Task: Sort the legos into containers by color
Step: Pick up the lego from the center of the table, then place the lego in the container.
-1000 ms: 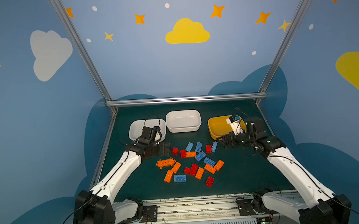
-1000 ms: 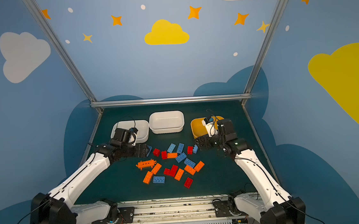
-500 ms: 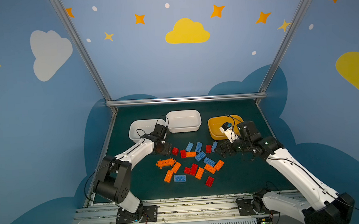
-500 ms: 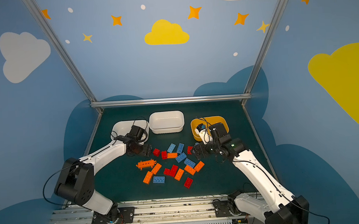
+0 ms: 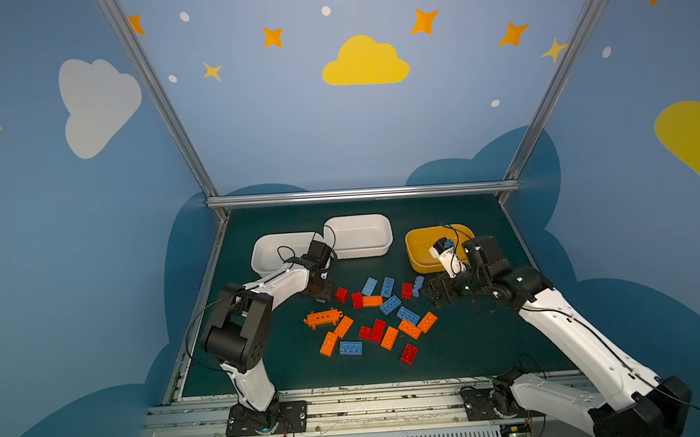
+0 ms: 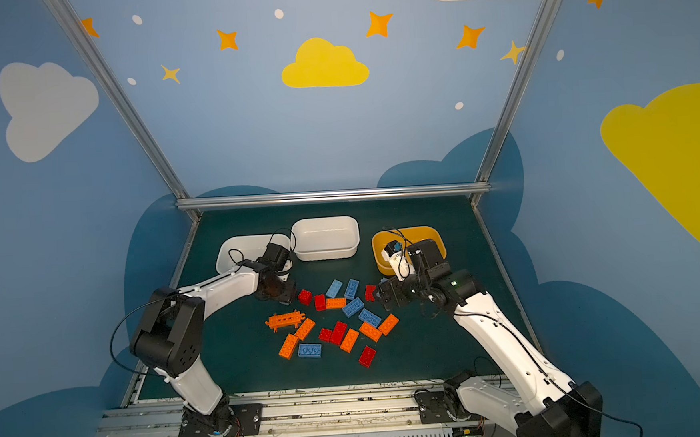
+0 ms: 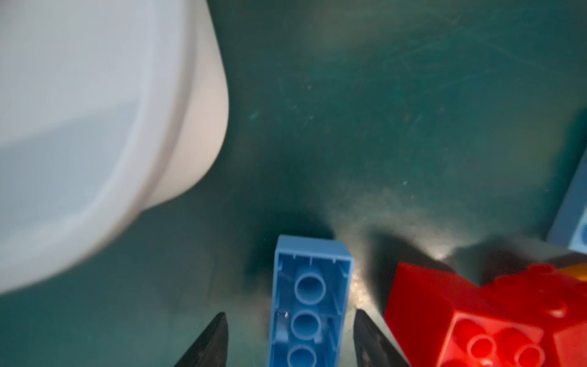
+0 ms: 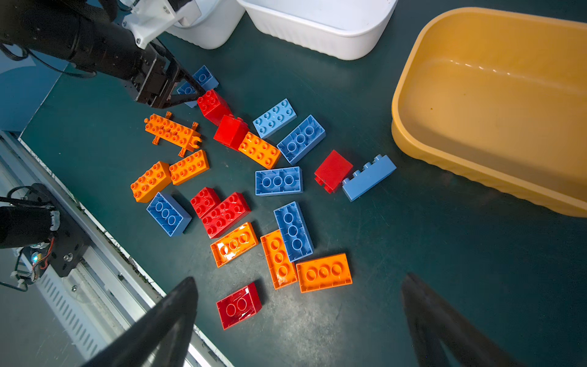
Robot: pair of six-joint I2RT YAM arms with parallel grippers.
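Blue rectangular plastic brick (image 7: 313,286) lay between the left gripper's (image 7: 289,313) spread jaws, unpinched. A red plastic brick (image 7: 460,302) sat just beside it and a white plastic tub (image 7: 152,127) near. The right gripper's (image 8: 300,278) jaws gaped empty.

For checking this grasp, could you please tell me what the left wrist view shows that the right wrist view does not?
Left wrist only: the gap between one finger and the underside-up blue brick, inside the left end effector. Right wrist only: the yellow container, the orange bricks, the open right end effector. Both: that blue brick, the neighbouring red brick, a white container.
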